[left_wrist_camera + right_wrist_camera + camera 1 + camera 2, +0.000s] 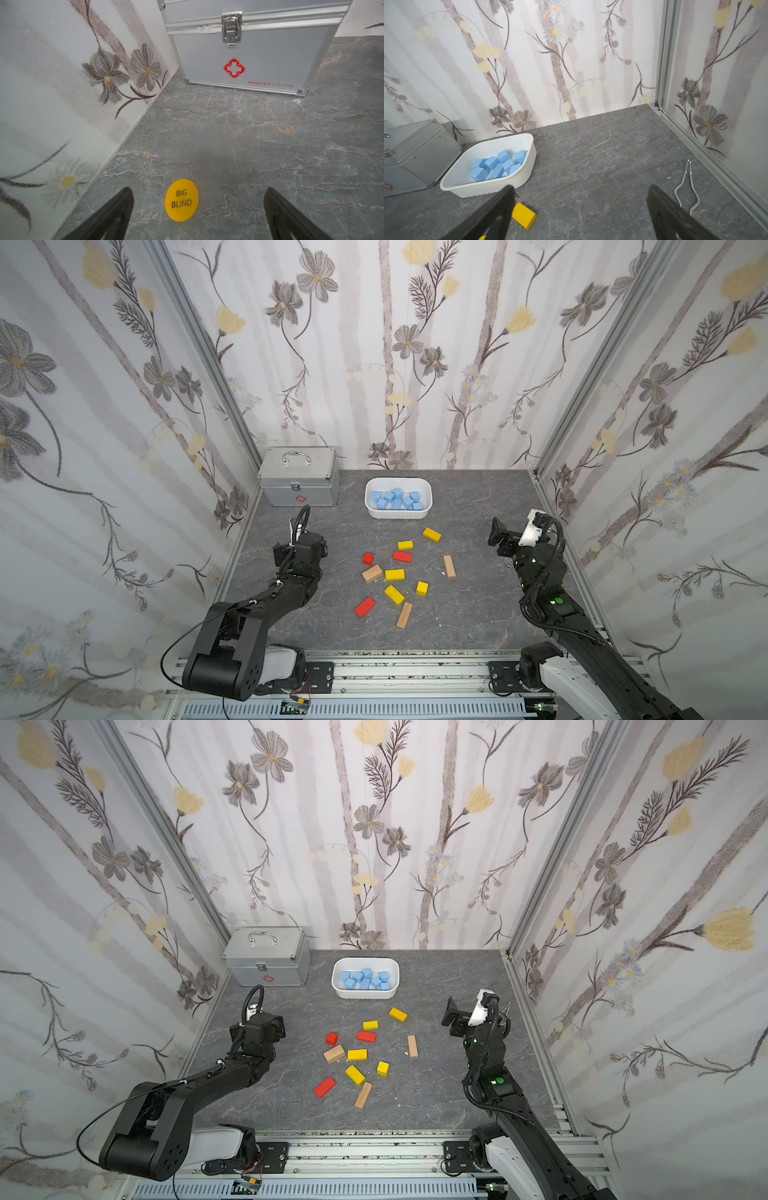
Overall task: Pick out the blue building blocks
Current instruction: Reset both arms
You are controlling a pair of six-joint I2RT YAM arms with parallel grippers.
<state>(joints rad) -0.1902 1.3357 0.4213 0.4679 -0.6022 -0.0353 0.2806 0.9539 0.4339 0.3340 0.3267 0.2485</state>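
Blue building blocks [397,499] are seen heaped together inside a white tub [398,515] at the far side of the counter [478,614], near a metal first-aid case [299,481]. None is seen among the yellow, red and tan blocks [395,574] scattered mid-counter. The sorting is judged all but finished. What is left is best done as a check: the loose pile should be looked over for any blue face hidden under a neighbour, and both arms should be kept clear of the tub so that nothing is knocked out. The left end effector [197,190] is shown wide open and empty, with a yellow disc [181,200] on the counter beneath its spread fingers. The right end effector [580,187] is likewise open, holding nothing, at the right side of the counter. The blocks are matte, light blue and mostly cubes, lying tilted against one another.
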